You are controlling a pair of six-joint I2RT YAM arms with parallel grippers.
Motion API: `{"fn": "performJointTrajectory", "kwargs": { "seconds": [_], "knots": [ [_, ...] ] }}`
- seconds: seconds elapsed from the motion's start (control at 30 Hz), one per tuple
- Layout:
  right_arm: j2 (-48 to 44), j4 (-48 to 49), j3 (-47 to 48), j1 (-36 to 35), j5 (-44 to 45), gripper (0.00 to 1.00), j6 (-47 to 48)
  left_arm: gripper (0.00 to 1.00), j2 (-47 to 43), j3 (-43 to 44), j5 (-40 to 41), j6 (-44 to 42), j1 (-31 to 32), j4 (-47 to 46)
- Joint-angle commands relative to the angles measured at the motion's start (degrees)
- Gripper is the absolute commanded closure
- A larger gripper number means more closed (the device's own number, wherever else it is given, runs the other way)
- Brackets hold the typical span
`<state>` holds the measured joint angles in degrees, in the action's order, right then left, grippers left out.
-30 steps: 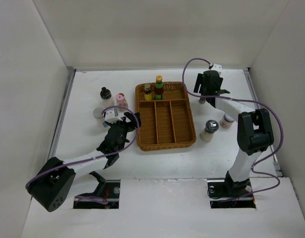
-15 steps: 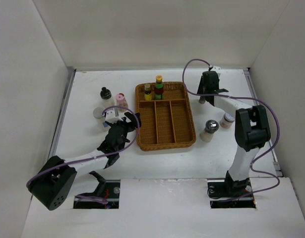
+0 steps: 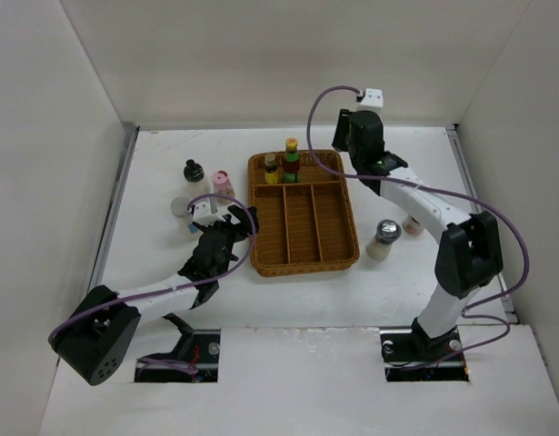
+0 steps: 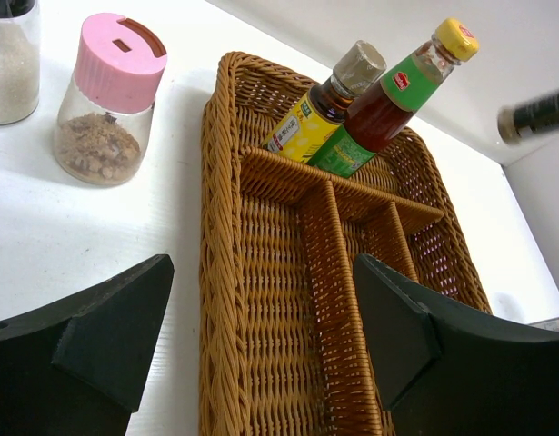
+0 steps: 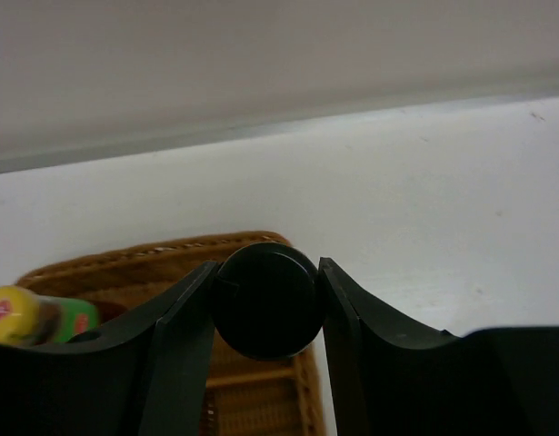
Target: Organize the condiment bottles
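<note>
Right gripper (image 5: pixel 266 311) pinches a black-capped bottle (image 5: pixel 263 286) by its cap over the wicker tray's (image 5: pixel 143 259) far edge. Rigid, likely light; smooth cap could slip.

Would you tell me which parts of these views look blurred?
Left wrist: a dark object at the right edge smears into a streak; the brown wicker tray is sharp. Right wrist: the tray and bottles behind the close round black cap look soft. Top: evenly lit.

right claw (image 3: pixel 352 156) | at wicker tray (image 3: pixel 306 267) far-right corner | holding black-capped bottle
</note>
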<state>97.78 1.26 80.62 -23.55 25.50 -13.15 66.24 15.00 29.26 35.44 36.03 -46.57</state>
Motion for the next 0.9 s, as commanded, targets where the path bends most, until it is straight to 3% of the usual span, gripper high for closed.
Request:
{"fn": "performJointTrajectory", "kwargs": {
  "seconds": [0.0,0.2,0.43,0.87],
  "knots": [
    [4.25,2.52,4.1,-1.8,-1.58,0.65,0.32,0.2,-0.93,0.99,-0.78,0.68,-0.04,-3.09],
    [11.29,0.94,9.02,-5.05,-3.7,0.64,-0.65,0.2,-0.76,0.9,-0.78,0.68,0.04,-3.0],
    [14.63,-0.46,7.89,-6.29,-4.75,0.62,-2.93,0.2,-0.76,0.99,-0.78,0.68,0.05,-3.0],
    [15.25,-2.57,4.11,-6.46,-6.07,0.41,-4.96,0.2,-0.85,0.99,-0.78,0.68,0.31,-3.0]
  ]
}}
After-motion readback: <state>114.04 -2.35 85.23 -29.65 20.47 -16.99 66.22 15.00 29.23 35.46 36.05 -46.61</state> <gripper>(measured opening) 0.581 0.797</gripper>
